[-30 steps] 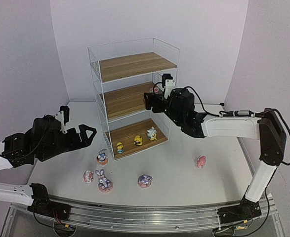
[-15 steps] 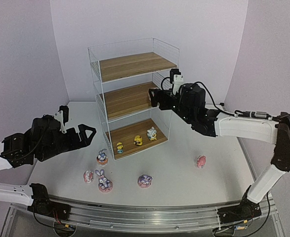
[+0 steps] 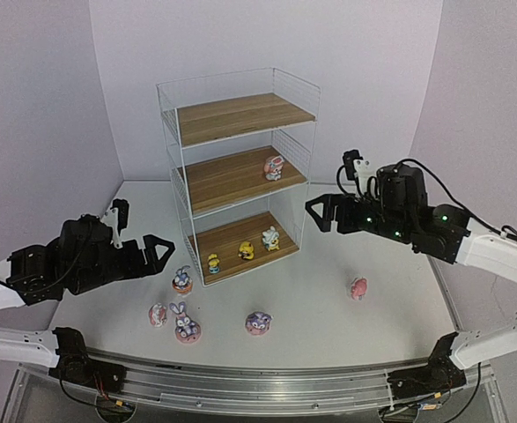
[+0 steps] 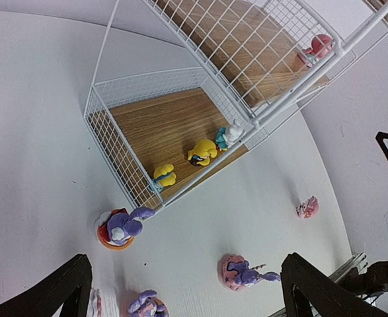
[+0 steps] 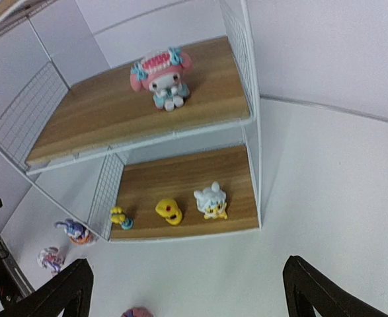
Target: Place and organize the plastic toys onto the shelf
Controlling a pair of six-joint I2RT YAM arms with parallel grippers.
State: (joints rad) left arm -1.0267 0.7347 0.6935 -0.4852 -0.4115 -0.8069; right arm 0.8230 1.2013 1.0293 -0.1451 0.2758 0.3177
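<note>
No readable text, label, brand, number or sign in any view.

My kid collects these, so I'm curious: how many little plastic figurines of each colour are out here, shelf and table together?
Purple-blue long-eared bunny figurines: 3
Pink-and-white round figurines: 3
Tiny yellow or white figurines: 3
Total: 9

Even, soft, slightly violet light; faint shadows; no glare; wrist views bend lines at their edges.
</note>
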